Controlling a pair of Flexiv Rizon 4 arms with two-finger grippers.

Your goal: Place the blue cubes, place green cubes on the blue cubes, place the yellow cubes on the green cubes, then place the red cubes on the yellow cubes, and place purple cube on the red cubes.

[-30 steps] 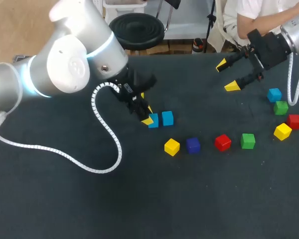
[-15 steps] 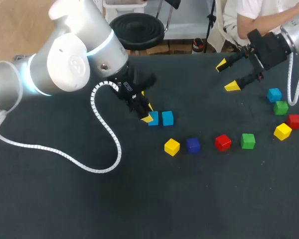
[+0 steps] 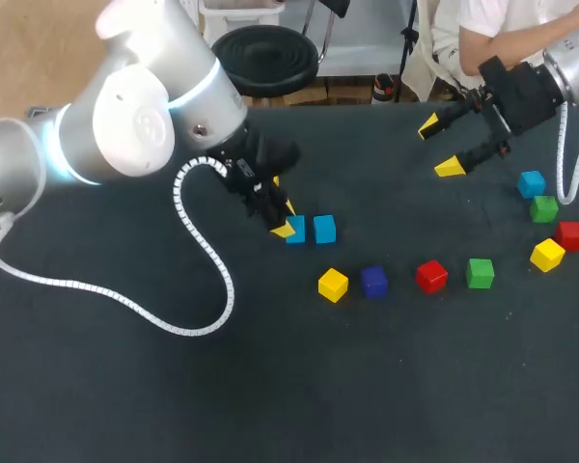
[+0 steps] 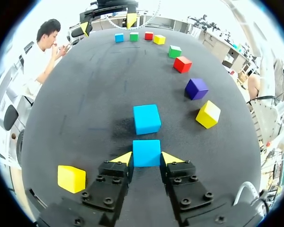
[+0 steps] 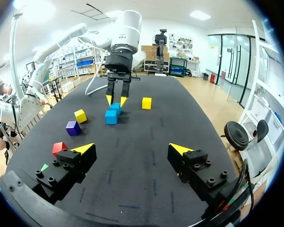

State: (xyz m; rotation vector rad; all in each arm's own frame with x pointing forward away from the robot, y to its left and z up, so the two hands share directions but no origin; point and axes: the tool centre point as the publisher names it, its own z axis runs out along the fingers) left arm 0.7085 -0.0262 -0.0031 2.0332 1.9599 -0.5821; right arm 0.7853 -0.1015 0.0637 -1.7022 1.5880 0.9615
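My left gripper (image 3: 287, 220) (image 4: 146, 158) is shut on a blue cube (image 3: 296, 232) (image 4: 146, 152), one yellow tip on each side. A second blue cube (image 3: 324, 229) (image 4: 146, 119) sits just ahead of it, a small gap apart. A row runs to the right: yellow cube (image 3: 333, 285), purple cube (image 3: 373, 282), red cube (image 3: 430, 276), green cube (image 3: 480, 273). At the far right lie another yellow cube (image 3: 547, 255), red cube (image 3: 569, 235), green cube (image 3: 544, 208) and blue cube (image 3: 532, 183). My right gripper (image 3: 440, 147) (image 5: 132, 149) hangs open above the table's far right, holding nothing.
One more yellow cube (image 4: 71, 178) (image 5: 146, 102) lies beside my left gripper, mostly hidden behind it in the head view. A white coiled cable (image 3: 198, 289) from the left arm loops over the dark table (image 3: 386, 386).
My left gripper and the blue cube in it have shifted very slightly toward the far left. The right arm has not moved.
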